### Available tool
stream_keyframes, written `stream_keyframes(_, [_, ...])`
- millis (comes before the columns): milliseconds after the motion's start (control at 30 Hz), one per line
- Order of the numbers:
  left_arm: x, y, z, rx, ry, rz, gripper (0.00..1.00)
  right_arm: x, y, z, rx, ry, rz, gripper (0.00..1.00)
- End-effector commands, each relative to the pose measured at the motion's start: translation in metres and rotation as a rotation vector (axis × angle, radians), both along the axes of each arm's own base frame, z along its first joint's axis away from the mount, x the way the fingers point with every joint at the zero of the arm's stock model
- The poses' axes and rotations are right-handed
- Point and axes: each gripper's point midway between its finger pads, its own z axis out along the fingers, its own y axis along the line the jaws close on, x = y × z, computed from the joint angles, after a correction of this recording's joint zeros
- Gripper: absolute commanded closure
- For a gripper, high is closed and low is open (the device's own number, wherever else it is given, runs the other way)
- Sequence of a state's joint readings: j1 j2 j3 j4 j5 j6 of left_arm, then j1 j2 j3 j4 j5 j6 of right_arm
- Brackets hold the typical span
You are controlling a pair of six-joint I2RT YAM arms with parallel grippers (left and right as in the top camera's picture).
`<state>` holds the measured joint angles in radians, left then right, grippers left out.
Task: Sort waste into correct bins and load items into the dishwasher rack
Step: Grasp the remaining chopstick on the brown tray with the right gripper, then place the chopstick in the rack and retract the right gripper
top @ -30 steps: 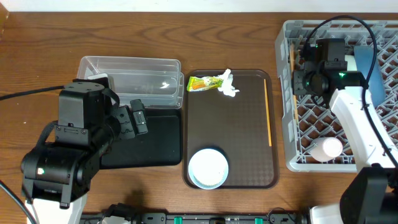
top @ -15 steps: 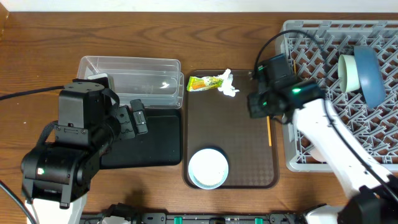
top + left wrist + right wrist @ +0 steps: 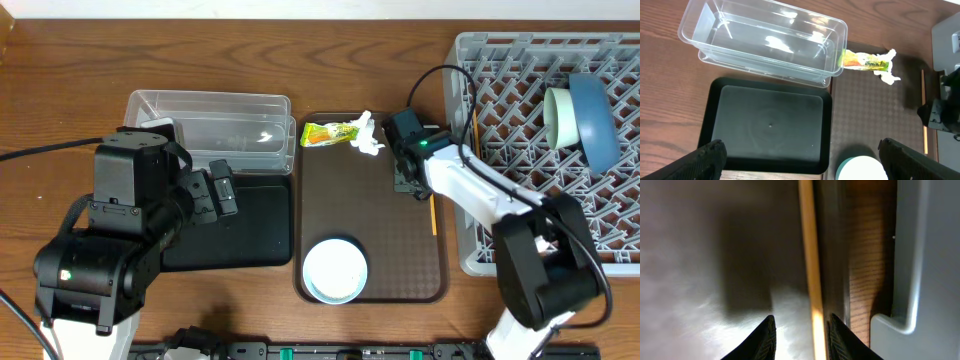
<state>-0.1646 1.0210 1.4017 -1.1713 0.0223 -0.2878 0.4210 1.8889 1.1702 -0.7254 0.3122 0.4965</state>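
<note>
My right gripper is open and low over the right side of the brown serving tray. Its fingers straddle a wooden chopstick lying along the tray's right edge. My left gripper is open and empty above the black tray. The clear tub is behind it. The yellow-green wrapper and white tissue lie at the serving tray's back. A white bowl inside a pale-green bowl sits at its front.
The grey rack stands at the right, holding the blue bowl with a pale bowl nested on edge. A thin wooden stick lies at its left side. The pink cup is hidden behind my right arm.
My right arm has swung left out of the rack and come down over the chopstick on the brown tray. The left arm has not moved.
</note>
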Motion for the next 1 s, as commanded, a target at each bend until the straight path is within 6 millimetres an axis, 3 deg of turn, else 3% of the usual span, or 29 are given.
stream_keyframes(0, [0.000,0.003,0.003,0.009,-0.010,0.011,0.00,-0.003,-0.016,-0.015,-0.047,0.044,-0.024,0.68])
stream_keyframes(67, [0.000,0.003,0.003,0.009,-0.010,0.011,0.00,-0.008,-0.016,-0.025,-0.031,0.082,-0.024,0.68])
stream_keyframes(200, [0.000,0.003,0.003,0.009,-0.010,0.011,0.00,-0.019,0.009,-0.042,0.097,0.188,0.113,0.82])
stream_keyframes(300, [0.000,0.003,0.003,0.009,-0.010,0.011,0.00,-0.024,0.024,-0.042,0.159,0.219,0.204,0.97])
stream_keyframes(433, [0.000,0.003,0.003,0.009,-0.010,0.011,0.00,-0.017,0.029,-0.030,0.174,0.187,0.227,0.99])
stream_keyframes(533, [0.000,0.003,0.003,0.009,-0.010,0.011,0.00,-0.004,0.038,-0.003,0.215,0.120,0.235,0.99])
stream_keyframes(700, [0.000,0.003,0.003,0.009,-0.010,0.011,0.00,0.023,0.039,0.082,0.263,-0.089,0.258,0.99])
stream_keyframes(767, [0.000,0.003,0.003,0.009,-0.010,0.011,0.00,0.034,0.021,0.117,0.250,-0.191,0.226,0.99])
stream_keyframes(833, [0.000,0.003,0.003,0.009,-0.010,0.011,0.00,0.043,-0.013,0.145,0.204,-0.284,0.161,0.99])
stream_keyframes(967, [0.000,0.003,0.003,0.009,-0.010,0.011,0.00,0.055,-0.068,0.163,0.172,-0.356,0.097,0.99])
